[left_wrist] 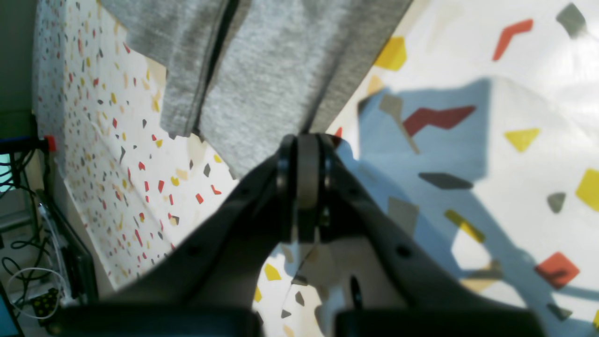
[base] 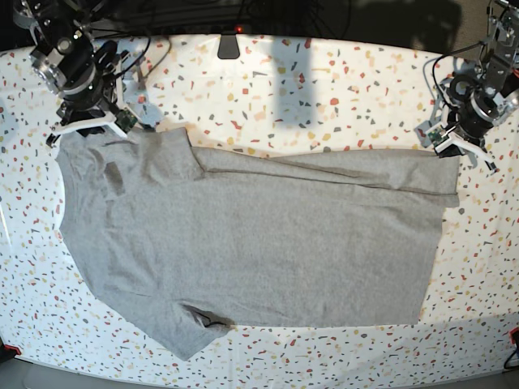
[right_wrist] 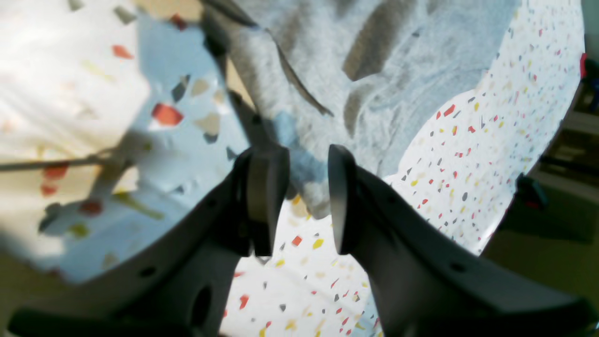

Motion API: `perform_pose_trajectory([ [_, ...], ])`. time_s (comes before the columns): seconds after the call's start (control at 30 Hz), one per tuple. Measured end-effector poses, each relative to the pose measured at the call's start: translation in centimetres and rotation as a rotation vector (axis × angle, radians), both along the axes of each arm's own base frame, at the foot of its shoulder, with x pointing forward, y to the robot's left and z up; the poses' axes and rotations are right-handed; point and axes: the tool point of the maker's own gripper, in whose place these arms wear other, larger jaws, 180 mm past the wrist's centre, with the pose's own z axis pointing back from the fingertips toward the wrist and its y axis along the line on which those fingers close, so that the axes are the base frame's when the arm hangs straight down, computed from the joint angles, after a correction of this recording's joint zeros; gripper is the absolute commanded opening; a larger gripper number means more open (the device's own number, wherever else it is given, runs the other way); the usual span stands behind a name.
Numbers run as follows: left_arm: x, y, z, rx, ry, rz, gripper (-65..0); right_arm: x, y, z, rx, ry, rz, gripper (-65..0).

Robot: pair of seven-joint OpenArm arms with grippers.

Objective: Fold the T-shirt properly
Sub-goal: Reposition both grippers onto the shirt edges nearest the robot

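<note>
The light grey T-shirt (base: 259, 243) lies spread flat on the speckled table (base: 324, 89), plain side up, sleeves toward the left in the base view. My left gripper (left_wrist: 306, 140) is shut, and the shirt's hem edge (left_wrist: 281, 70) runs right into its fingertips. In the base view it sits at the shirt's far right corner (base: 454, 150). My right gripper (right_wrist: 304, 196) is open at the far left shoulder corner (base: 85, 126). A rumpled tip of grey cloth (right_wrist: 374, 93) reaches into the gap between its fingers.
A small black object (base: 229, 44) sits at the table's far edge. Cables and equipment (left_wrist: 28, 262) lie beyond the table's side edge. A shadow band crosses the table's far part.
</note>
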Motion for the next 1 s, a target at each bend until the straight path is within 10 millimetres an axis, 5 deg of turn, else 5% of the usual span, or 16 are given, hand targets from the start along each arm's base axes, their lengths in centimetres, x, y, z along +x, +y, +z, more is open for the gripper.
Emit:
perform_pose_trajectory([
  [0.13,0.5,-0.2,0.1,-0.003,-0.041,0.034,-65.0,-1.5,-0.5,-1.0,-0.017,0.049,-0.014,-44.1],
  [0.33,0.6,-0.5,0.0,-0.009,-0.051,0.047,-65.0,-2.3,-2.2,-3.0,-0.038,0.097,-0.045,-22.8],
  [0.47,0.7,-0.7,0.0,-0.007,-0.057,0.05,-65.0,-2.3,-2.6,-4.8,0.0,0.1,-0.02,-22.6],
  [0.83,0.8,-0.7,0.0,-0.006,-0.061,0.055,-65.0,1.3,-5.0,-5.0,-0.076,0.062,0.015,-22.7],
  [1.0,0.7,-0.5,-0.1,0.001,-0.055,0.065,-65.0,1.4,-5.2,-5.1,-0.08,0.065,0.011,-38.9],
])
